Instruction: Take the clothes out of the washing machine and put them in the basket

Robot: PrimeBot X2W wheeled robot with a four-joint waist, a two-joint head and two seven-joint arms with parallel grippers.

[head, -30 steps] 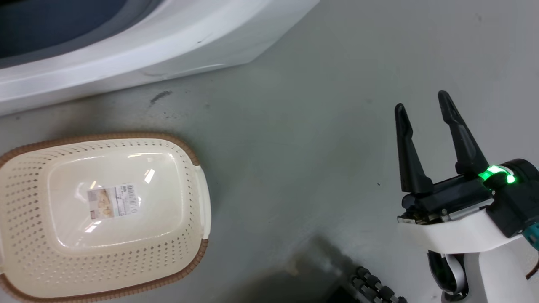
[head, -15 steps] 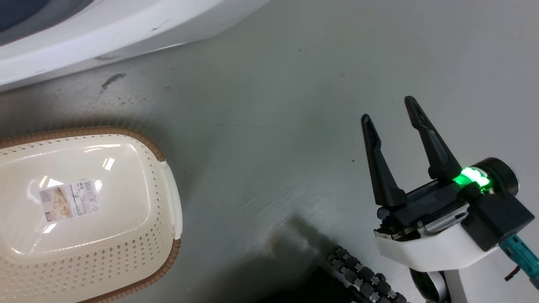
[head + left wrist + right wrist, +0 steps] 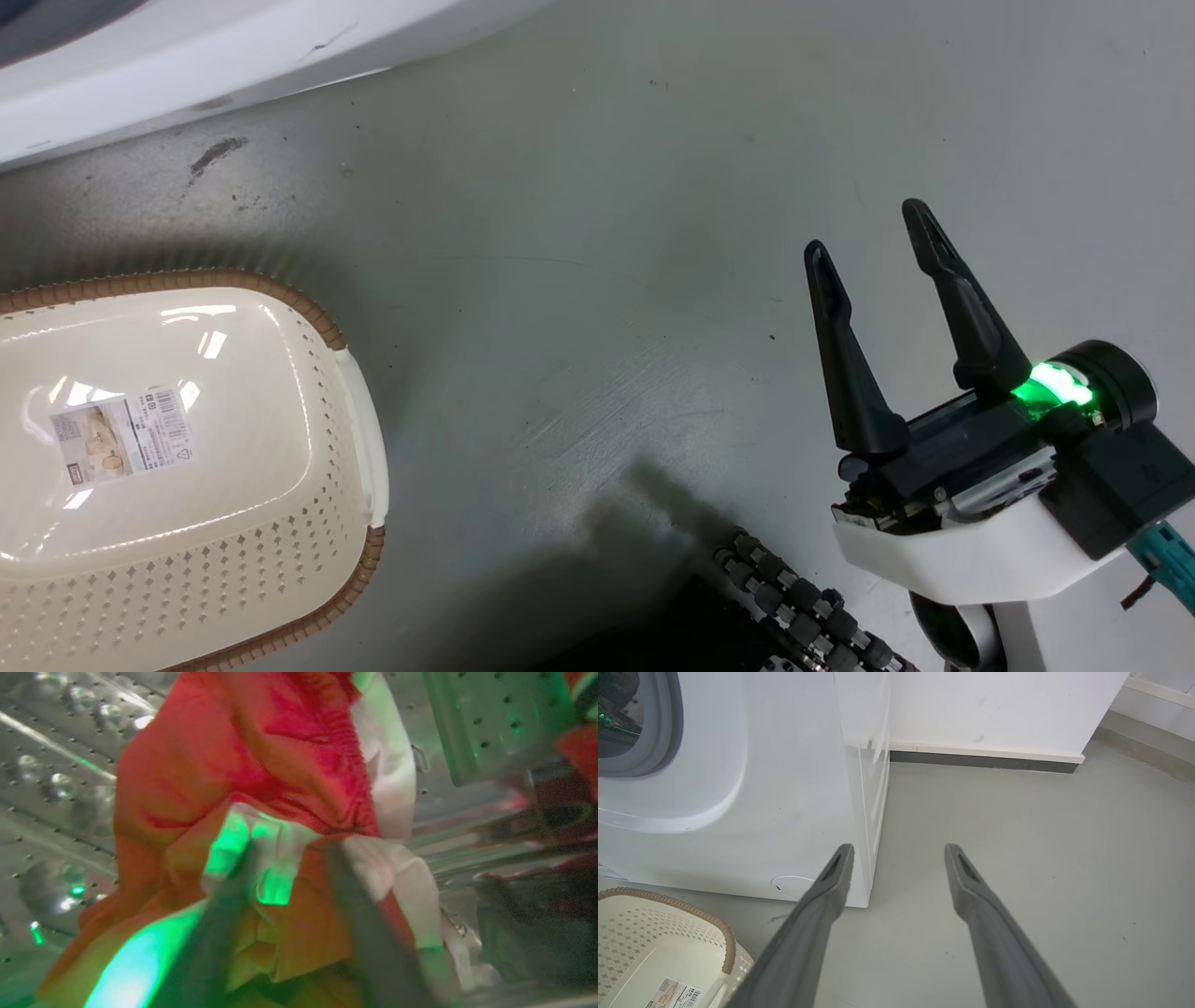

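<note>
Blur hides whether the left gripper (image 3: pixel 290 849) clamps the red clothes (image 3: pixel 187 765).

The grey floor (image 3: pixel 597 280) is smooth and shiny, with a dark smudge (image 3: pixel 217 154) on it, and the big white washing machine (image 3: pixel 233 56) and the cream basket (image 3: pixel 308 313) both stand on it, near each other.
</note>
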